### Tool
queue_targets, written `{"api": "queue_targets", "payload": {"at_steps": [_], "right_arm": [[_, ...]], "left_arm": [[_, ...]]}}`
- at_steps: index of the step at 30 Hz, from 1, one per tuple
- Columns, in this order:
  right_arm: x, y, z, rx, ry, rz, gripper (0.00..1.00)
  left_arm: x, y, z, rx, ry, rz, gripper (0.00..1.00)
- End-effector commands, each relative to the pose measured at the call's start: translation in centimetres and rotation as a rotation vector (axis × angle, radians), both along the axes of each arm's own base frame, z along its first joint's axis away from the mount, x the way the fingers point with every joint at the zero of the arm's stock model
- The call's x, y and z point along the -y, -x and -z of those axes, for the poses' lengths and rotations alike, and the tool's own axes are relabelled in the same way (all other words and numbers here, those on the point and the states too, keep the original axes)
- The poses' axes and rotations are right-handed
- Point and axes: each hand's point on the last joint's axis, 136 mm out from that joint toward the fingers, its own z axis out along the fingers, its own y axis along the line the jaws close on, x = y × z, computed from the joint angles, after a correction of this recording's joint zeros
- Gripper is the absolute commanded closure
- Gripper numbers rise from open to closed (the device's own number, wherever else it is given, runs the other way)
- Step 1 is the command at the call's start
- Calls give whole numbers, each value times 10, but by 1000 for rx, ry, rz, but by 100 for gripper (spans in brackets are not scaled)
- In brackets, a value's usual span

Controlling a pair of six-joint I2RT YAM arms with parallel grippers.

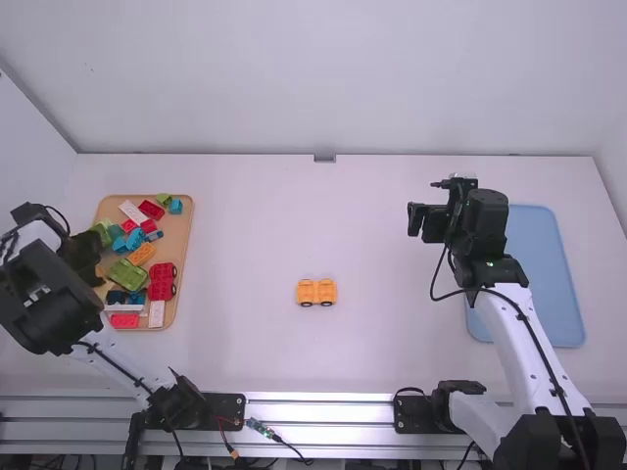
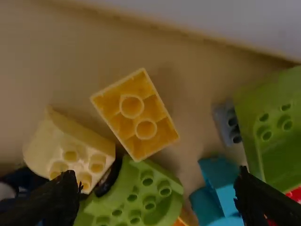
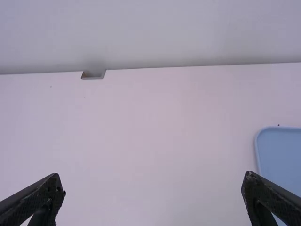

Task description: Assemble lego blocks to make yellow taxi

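Looking down from the high view, the yellow-orange wheeled piece (image 1: 316,291) sits on the counter (image 1: 372,343) between the two arms, black wheels toward the camera. It's well apart from both hands and both trays, so nothing's touching it.

The left hand (image 1: 83,257) is over the left side of the tan tray (image 1: 180,220), and the left wrist view has its fingers spread wide with nothing gripped. Right in that gap there's a yellow block (image 2: 136,114) lying upside down in the tray, hollow side up so you can see two round tubes. Neither finger is touching it. Just beside it are a pale yellow curved block (image 2: 70,150) and a green curved piece (image 2: 157,188), plus some blue blocks (image 2: 220,188), a small grey one (image 2: 227,123) and a bigger green piece (image 2: 282,127).

Over in the same tray, the high view also has a red wheeled piece (image 1: 162,284), an orange block (image 1: 142,254), a white block (image 1: 157,313) and a flat red one (image 1: 124,320).

As for the right hand (image 1: 427,208), it's up over the counter near the blue tray (image 1: 544,274), fingers wide apart and empty.
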Motion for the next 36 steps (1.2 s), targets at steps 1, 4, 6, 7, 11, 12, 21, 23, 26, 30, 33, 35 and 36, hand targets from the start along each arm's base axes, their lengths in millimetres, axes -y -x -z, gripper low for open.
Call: {"api": "queue_targets", "payload": {"at_steps": [1,4,6,7,11,12,21,23,26,30,33,35,36], "right_arm": [[-2,-7,-16,34,-2,-7,1],[-2,-7,-16,34,-2,-7,1],[-2,-7,-16,34,-1,-6,1],[-2,-7,-16,34,-2,-7,1],[-2,-7,-16,33,-2,-7,1],[-2,-7,-16,33,-3,-5,1],[-2,-6,-15,30,-4,-5,1],[-2,-7,-15,30,-3,-5,1],[-2,-6,-15,30,-1,-7,1],[-2,-6,-15,29,-1,-6,1],[-2,-6,-14,26,-1,-7,0],[-2,-6,-14,26,-1,-6,1],[-2,-6,-14,27,-2,-7,1]], "left_arm": [[0,-7,-8,25,30,-5,12],[-3,-1,-15,-11,25,-43,13],[-7,7,-17,-48,10,-96,13],[-9,9,-17,-61,0,-117,13],[-14,16,-12,-87,-27,-177,18],[-15,18,-8,-88,-32,-199,23],[-18,16,14,-50,-66,-212,23],[-17,16,16,-48,-67,-214,22],[-18,16,22,-37,-79,-214,22],[-19,15,29,-19,-94,-214,26],[-19,14,37,1,-110,-215,29],[-19,15,41,3,-112,-216,27],[-17,16,42,2,-110,-216,27]]}}
